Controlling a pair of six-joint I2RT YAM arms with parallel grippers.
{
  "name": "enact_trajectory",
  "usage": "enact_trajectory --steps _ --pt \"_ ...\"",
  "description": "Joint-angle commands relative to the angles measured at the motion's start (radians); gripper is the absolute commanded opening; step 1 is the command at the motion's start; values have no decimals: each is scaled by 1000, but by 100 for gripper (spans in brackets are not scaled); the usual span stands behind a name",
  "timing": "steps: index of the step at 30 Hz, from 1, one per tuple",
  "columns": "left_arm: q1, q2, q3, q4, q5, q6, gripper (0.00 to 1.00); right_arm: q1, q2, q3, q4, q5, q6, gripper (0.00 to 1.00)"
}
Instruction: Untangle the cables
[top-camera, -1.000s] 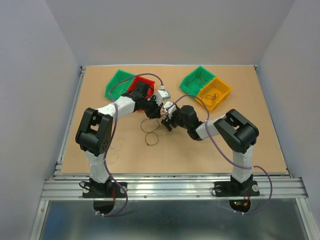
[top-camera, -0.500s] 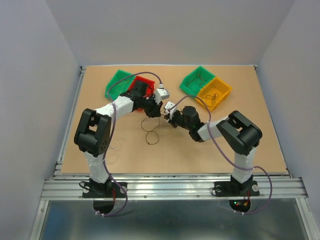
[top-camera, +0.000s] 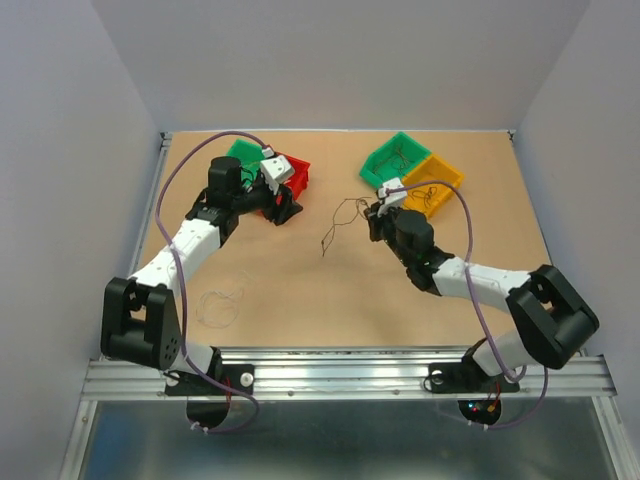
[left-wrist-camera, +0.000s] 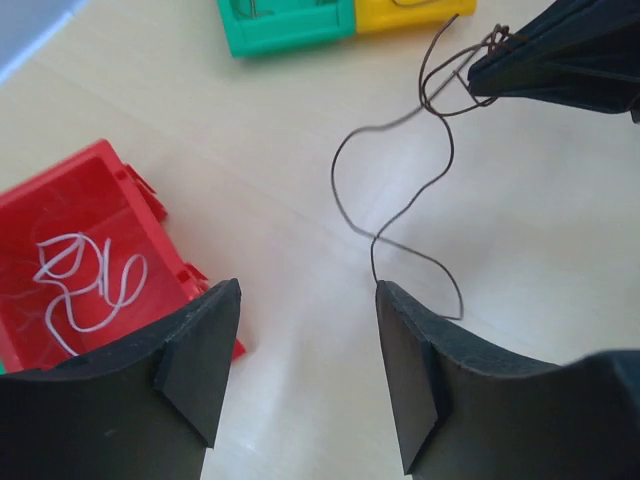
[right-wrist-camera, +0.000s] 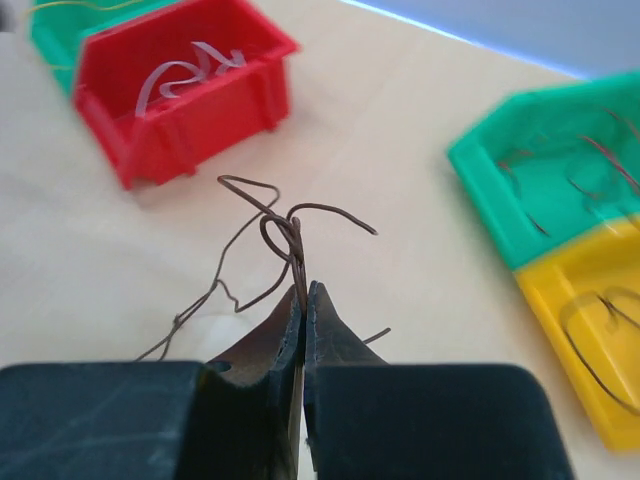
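My right gripper (right-wrist-camera: 303, 288) is shut on a thin brown cable (right-wrist-camera: 262, 225), pinching it at a small knotted loop. In the top view the brown cable (top-camera: 338, 226) hangs down to the left from the right gripper (top-camera: 371, 214), above the middle of the table. The left gripper (left-wrist-camera: 308, 290) stands open with nothing between its fingers, next to the red bin (left-wrist-camera: 60, 210). From the left wrist the brown cable (left-wrist-camera: 395, 205) curls ahead, apart from my fingers. A whitish cable (top-camera: 221, 301) lies loose at the front left.
The red bin (top-camera: 292, 172) holds a white cable (left-wrist-camera: 88, 285), and a green bin (top-camera: 240, 152) sits behind it. At the back right stand a green bin (top-camera: 394, 160) and a yellow bin (top-camera: 432, 186), both with thin cables inside.
The arms have drawn apart. The left gripper opened and swung to the back left by the red bin. The right gripper shut on the brown cable and carried it up and right.
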Motion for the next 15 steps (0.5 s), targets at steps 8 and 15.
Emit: enact_trajectory --steps 8,15 --pt "-7 -115 -84 191 16 -59 68 -206 -196 142 -443 354 306 1" --pt "-7 -112 -90 199 8 -59 68 -304 -130 335 -526 328 311 1"
